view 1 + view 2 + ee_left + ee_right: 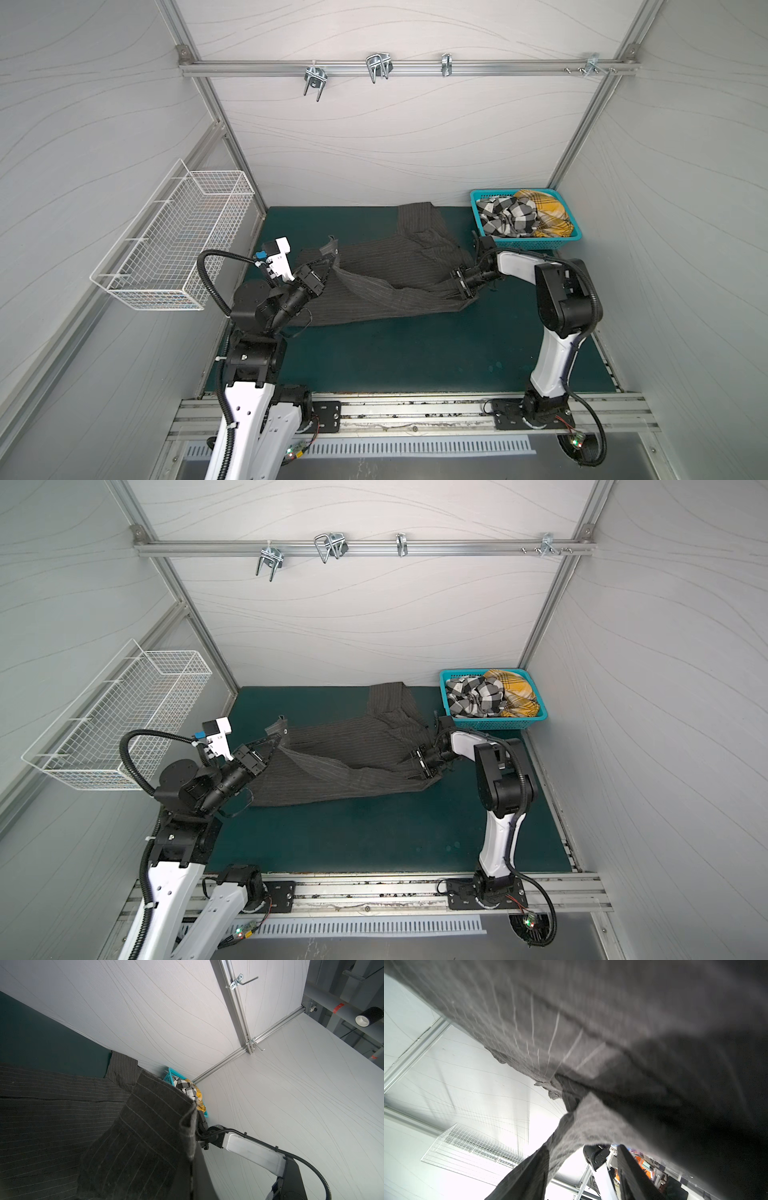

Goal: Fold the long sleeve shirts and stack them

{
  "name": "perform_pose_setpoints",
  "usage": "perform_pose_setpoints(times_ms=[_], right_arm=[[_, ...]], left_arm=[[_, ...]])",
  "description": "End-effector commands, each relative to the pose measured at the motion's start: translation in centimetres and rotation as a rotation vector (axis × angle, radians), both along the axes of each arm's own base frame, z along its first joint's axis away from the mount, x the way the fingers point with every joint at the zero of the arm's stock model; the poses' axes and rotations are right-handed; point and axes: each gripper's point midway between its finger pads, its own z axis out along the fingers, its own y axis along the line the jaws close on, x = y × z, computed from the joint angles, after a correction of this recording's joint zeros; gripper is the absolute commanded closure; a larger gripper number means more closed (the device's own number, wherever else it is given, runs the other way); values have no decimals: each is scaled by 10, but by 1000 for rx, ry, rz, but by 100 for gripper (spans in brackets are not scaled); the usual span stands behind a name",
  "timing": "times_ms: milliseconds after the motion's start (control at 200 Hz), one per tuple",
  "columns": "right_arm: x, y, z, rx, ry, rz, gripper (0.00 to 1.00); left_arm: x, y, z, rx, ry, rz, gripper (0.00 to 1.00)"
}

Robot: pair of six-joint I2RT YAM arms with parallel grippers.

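Pinching charcoal pinstripe shirt (395, 282), left hand (329, 269), right hand (455, 286) parted

Dark green mat (395, 353), charcoal pinstripe shirt (399, 274) across it, teal basket (524, 243) far right

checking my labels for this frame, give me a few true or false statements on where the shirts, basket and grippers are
1. The pinstripe shirt lies on the green mat, outside the teal basket. True.
2. The check shirt is spread flat on the mat. False: it sits crumpled in the teal basket beside the yellow plaid shirt.
3. The left gripper is shut on a raised bit of the pinstripe shirt. True.
4. The teal basket stands at the mat's near left corner. False: it stands at the far right corner, by the back wall.
5. The right gripper is at the pinstripe shirt's edge on the basket side. True.
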Motion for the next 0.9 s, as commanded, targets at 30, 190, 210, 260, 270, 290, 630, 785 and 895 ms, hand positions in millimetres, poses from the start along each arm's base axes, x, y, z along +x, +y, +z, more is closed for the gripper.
perform_pose_setpoints(times_ms=[30,190,210,260,270,290,630,785,895], right_arm=[[-13,-7,37,-61,-64,-9,40],[-21,6,31,-79,-53,10,35],[-21,9,29,-81,-53,12,35],[-19,13,25,-82,-48,7,35],[-19,13,25,-82,-49,5,35],[-17,15,24,-81,-48,2,35],[15,25,25,-63,-70,-38,41],[18,23,18,-59,-50,-48,46],[15,21,9,-66,-31,-44,53]], left_arm=[[-8,5,31,16,-100,31,100],[-10,25,47,-40,-145,162,100],[-10,28,49,-53,-151,177,100],[-10,33,58,-83,-174,204,100],[-10,33,59,-88,-178,206,100],[-10,33,63,-95,-189,207,100],[-4,17,78,-133,-208,95,100],[-4,14,81,-129,-210,79,100],[-3,15,81,-128,-213,84,100]])
